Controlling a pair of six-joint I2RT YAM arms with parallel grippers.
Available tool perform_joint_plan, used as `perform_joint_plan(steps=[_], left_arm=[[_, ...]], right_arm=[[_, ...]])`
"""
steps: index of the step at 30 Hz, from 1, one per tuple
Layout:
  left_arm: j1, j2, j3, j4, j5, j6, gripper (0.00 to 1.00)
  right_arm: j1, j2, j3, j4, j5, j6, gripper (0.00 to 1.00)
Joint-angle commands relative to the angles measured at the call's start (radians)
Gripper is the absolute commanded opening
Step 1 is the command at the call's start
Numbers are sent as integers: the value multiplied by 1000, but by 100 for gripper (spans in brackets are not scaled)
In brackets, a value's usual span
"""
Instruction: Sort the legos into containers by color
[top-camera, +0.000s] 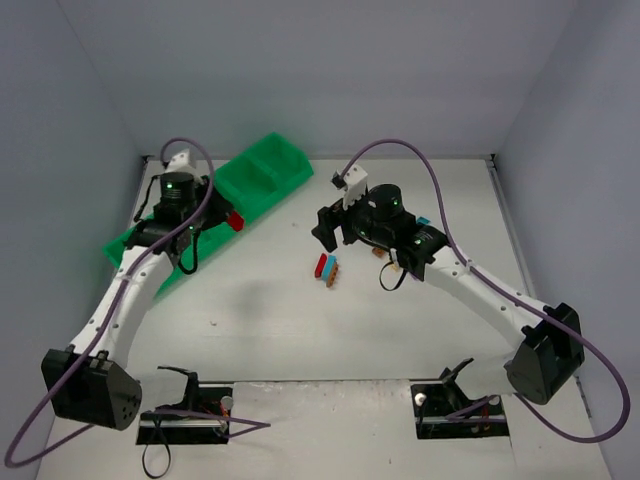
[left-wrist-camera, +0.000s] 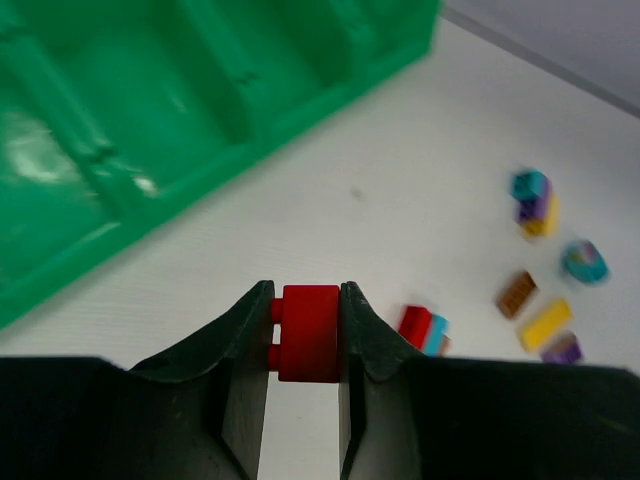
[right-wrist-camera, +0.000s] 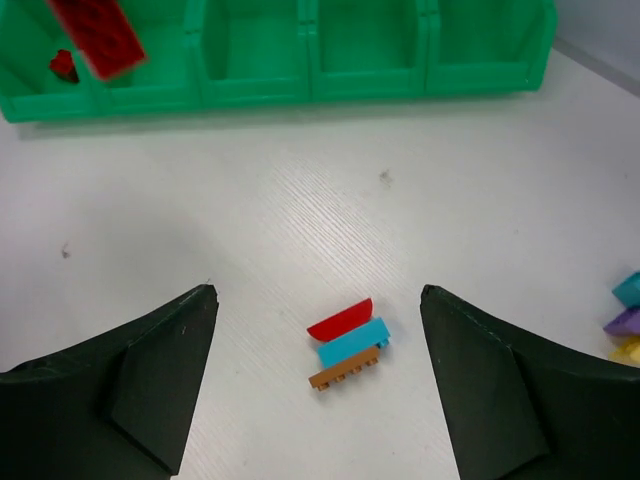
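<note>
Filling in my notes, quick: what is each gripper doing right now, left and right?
Left gripper: closed on a red brick.
Right gripper: open, holding nothing, above a red, teal and brown stack.

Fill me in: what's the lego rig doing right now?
Colour sort is underway. The left gripper is shut on a red brick and holds it close to the green tray. One compartment near the tray's end already has a small red piece in it. The right gripper is open and hangs over a stack of red, teal and brown bricks lying on the table. A few other bricks, including a yellow one, lie unsorted nearby.
</note>
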Motion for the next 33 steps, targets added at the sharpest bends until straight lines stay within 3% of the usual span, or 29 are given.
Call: perform_joint_plan(steps=[1,7,10,16,20,27,33], left_arm=[[95,-92,11,-76,-234,96,1],[235,-86,-45,-110,-560,107,2],[311,-9,-53,-120,-628,82,4],[442,91,-62,-90,-604,48,4],[500,121,-75,-68,-566,31,16],[519,154,-53,-74,-494,22,51],[516,111,-36,-111,-452,10,67]], right_arm=[[-17,-22,-17,18,145,59,79],[-64,-37,-44,-69,348,155,78],[-124,-49,-66,-114,372,232,78],[-224,-83,-109,-184,380,317,77],[-229,-83,-123,-209,423,326,77],[-249,-46,-126,-238,463,378,74],[-272,10,-118,-266,444,467,64]])
